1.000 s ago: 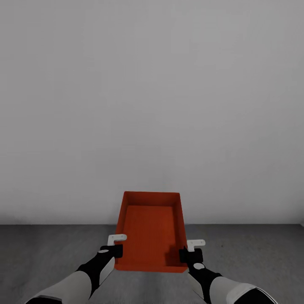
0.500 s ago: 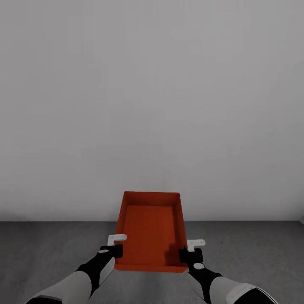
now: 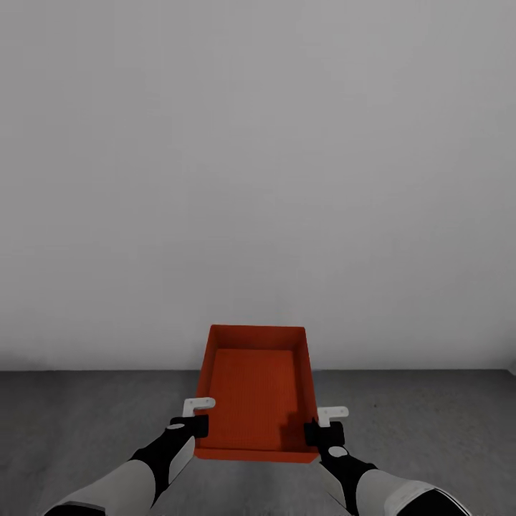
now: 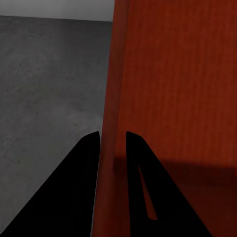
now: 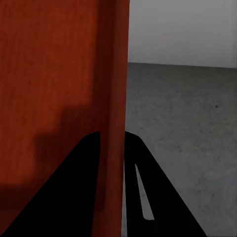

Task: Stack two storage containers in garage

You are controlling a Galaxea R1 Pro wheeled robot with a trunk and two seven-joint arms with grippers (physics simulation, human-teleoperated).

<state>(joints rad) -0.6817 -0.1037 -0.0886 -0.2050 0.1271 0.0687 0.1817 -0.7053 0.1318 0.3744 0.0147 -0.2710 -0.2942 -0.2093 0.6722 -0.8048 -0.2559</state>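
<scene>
Garage floor [image 3: 86, 416]; container [image 3: 254, 394] between grippers.

Dark grey concrete floor [image 3: 86, 416], rough & matte, runs to pale wall [image 3: 258, 179]

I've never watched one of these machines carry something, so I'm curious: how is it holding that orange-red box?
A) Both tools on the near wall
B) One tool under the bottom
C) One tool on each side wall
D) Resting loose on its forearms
C: the left tool and the right tool each pinch an opposite side wall of the storage container, with a finger on either face of the wall.
</scene>
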